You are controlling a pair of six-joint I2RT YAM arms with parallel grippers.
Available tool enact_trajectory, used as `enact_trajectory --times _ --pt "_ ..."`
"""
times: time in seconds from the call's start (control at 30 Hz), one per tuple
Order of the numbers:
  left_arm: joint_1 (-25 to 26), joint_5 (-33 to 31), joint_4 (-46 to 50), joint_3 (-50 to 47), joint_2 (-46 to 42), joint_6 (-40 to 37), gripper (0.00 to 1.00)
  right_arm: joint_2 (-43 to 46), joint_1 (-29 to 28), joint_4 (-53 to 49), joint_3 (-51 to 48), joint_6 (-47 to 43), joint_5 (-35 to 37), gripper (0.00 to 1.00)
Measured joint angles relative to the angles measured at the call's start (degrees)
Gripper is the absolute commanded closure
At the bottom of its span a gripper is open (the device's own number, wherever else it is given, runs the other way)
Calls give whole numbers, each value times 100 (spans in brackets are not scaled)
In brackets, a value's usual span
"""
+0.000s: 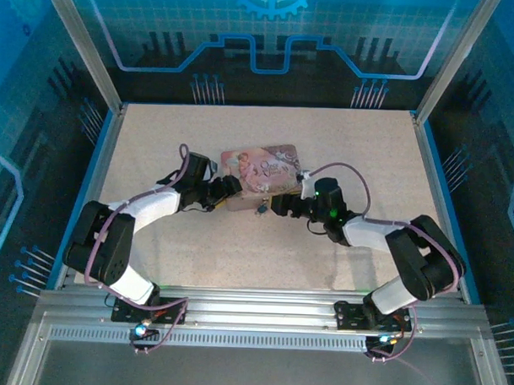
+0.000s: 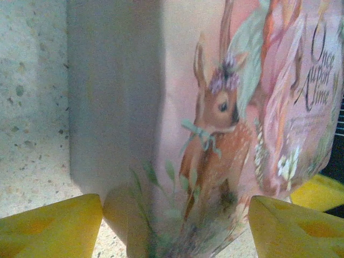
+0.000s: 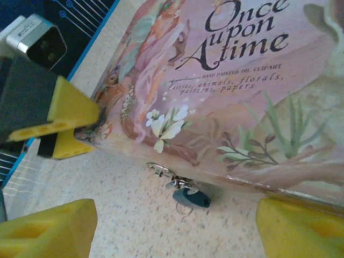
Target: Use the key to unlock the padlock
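Padlock (image 3: 171, 178) up off the table (image 3: 107, 183), just beside the long wall of the tin (image 3: 242, 80) facing the arm bases, about midway along that wall. Small, silver-grey, thin shackle loop turned toward the tin's left end. Hooked to a clasp on the tin or merely lying against it: cannot tell.

Key (image 3: 192, 198) touching the padlock on the side away from the tin's wall; dark teal head, a small wire ring just beyond it. Seated in the keyhole or only hanging there: cannot tell.

Tin flat on the table, lid up, pink, printed with a deer, flowers and the words "Once upon A time"; seen from above, lying slightly askew, long sides running left to right.

Left gripper (image 2: 174, 231) at the tin's left end, yellow fingers (image 2: 51, 226) apart with a corner of the tin between them, each finger close against the tin. Pressing firmly or just short of contact: cannot tell. From the right wrist view, one of those fingers laid at the tin's left corner by the lid edge, the other lower, beside the end wall.

Right gripper (image 3: 172, 236) in front of the tin's near wall, toward its right half, low over the table, pointed at the padlock and key. Jaws spread wide, nothing between them, clear of padlock, key and tin alike.
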State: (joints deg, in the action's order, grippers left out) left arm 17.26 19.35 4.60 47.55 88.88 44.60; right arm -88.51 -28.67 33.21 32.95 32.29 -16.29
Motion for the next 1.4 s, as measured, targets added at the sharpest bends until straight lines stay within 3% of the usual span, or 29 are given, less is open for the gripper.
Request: enact_trajectory --times 0.23,0.47,0.67,0.93,1.4 --pt "50 -127 79 -149 -275 20 25 -621 262 376 232 -295 -501 17" --pt "52 -332 299 -131 -925 -15 25 -538 275 658 7 -319 -691 16" --pt "142 -343 557 317 -949 -133 25 -520 210 883 -267 -275 -706 16" --pt "354 -236 588 1259 -315 -326 26 -988 -96 1307 -225 -142 -667 19" --pt "514 -96 723 2094 728 -601 26 -1805 -210 1823 116 -17 -627 28"
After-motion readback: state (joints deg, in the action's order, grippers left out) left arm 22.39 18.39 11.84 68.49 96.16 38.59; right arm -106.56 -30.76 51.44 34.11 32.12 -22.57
